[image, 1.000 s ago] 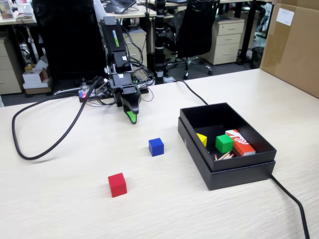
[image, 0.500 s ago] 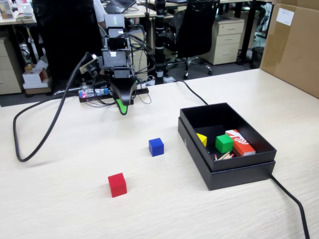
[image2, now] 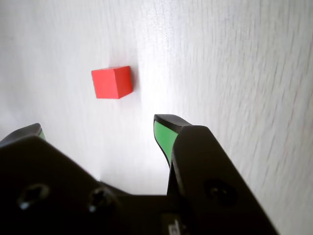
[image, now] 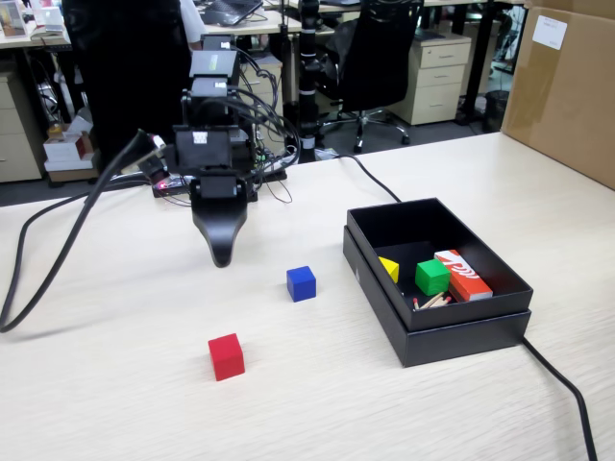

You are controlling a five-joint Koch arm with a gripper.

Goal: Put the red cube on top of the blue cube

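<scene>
The red cube (image: 226, 356) sits on the pale wooden table toward the front. It also shows in the wrist view (image2: 112, 82), ahead of the jaws. The blue cube (image: 301, 283) stands on the table behind and to the right of it, apart from it. It is out of the wrist view. My gripper (image: 220, 255) hangs above the table behind the red cube and left of the blue cube. In the wrist view my gripper (image2: 98, 128) is open and empty, its green-padded fingertips (image2: 163, 137) set wide apart.
An open black box (image: 452, 322) stands on the right, holding a green cube (image: 431, 277), a yellow piece (image: 389, 268), a red-orange and white box (image: 462, 274) and small sticks. Black cables (image: 58, 252) run across the table at left and right. A cardboard box (image: 567, 86) stands far right.
</scene>
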